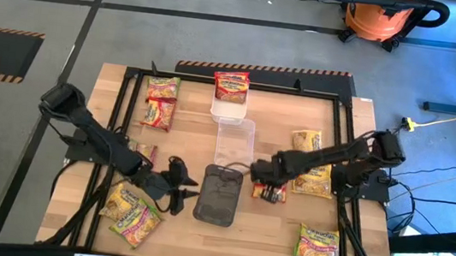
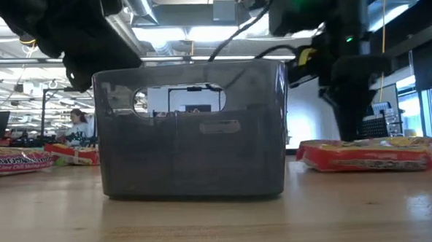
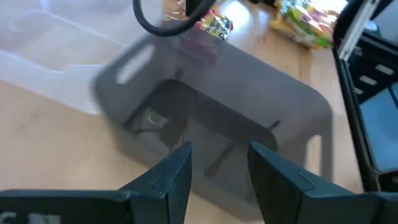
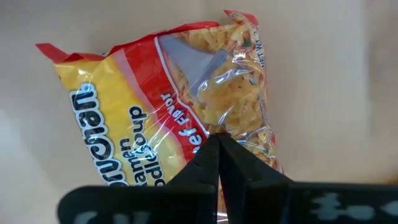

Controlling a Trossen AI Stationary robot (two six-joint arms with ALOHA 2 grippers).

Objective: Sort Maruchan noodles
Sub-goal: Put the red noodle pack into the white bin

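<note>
Worktop (image 1: 332,123) of pale wood, dark tray (image 1: 219,194) near its front middle, left hand (image 1: 177,185) beside it with fingers parted and empty, right hand (image 1: 266,187) pinched shut on a red-and-yellow noodle packet (image 4: 186,106), holding it, other packets (image 1: 160,101) scattered around

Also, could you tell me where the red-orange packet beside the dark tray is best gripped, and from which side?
The red-orange packet is held in the right gripper; once it is set down, come straight down from above. Pinch its thin crimped end seam, where film stands clear of the flat noodle block. The right gripper is shut on it and would need opening first.
</note>
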